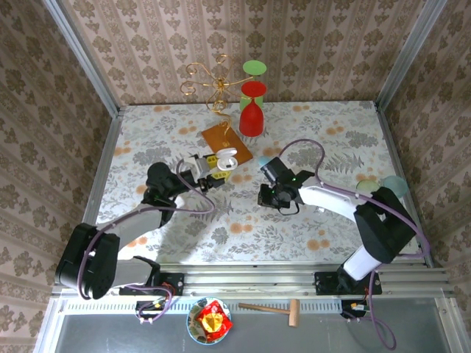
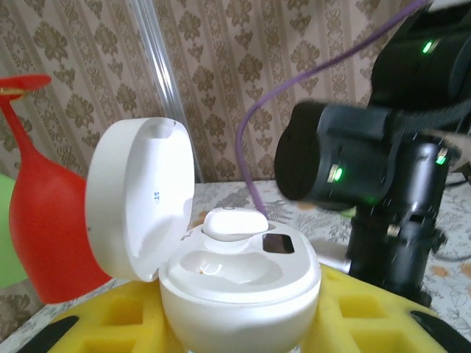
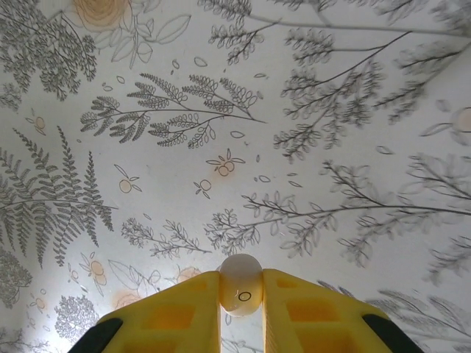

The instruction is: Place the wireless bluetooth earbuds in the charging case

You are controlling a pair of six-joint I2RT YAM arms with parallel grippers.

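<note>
My left gripper (image 2: 239, 327) is clamped on the charging case (image 2: 239, 294), yellow pads (image 2: 110, 323) pressed against its round white body, jaws only as wide as the case. The lid (image 2: 140, 198) stands swung open at 10 o'clock of the body. One seated earbud (image 2: 234, 223) sits in the case on the 1 o'clock side, with a hollow well (image 2: 228, 268) just in front of it. A red goblet (image 2: 44, 213) stands off at 9 o'clock.

My right gripper (image 3: 241, 298) is nearly closed, pinching a white earbud (image 3: 241, 283) between its yellow fingertips (image 3: 180, 309), hanging above the floral table (image 3: 221, 110). From overhead, it sits around 4 o'clock of the case, near but apart.
</note>
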